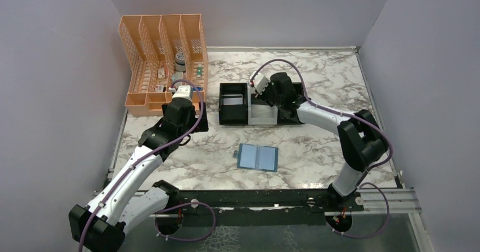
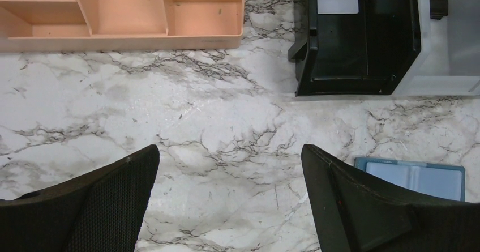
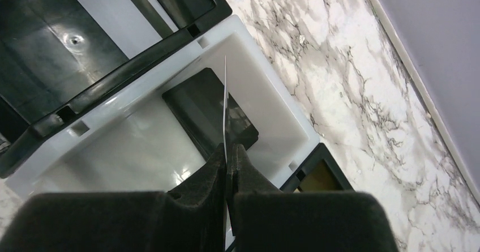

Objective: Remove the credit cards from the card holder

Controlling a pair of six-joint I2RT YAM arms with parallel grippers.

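Marble tabletop (image 2: 226,122) beneath wide left claw (image 2: 229,150); right claw (image 3: 228,150) tight on thin card (image 3: 225,93), clear only wrist-side

The table (image 1: 317,71) has a white marble-pattern top run through with grey veins. In its far left corner stands an orange mesh file organizer (image 1: 141,65), and near it on the right, about mid-table, sits a black-and-white tray (image 1: 233,119) of three compartments. Closer to the near edge, well apart from both, the teal-blue card holder (image 1: 257,157) lies opened flat.
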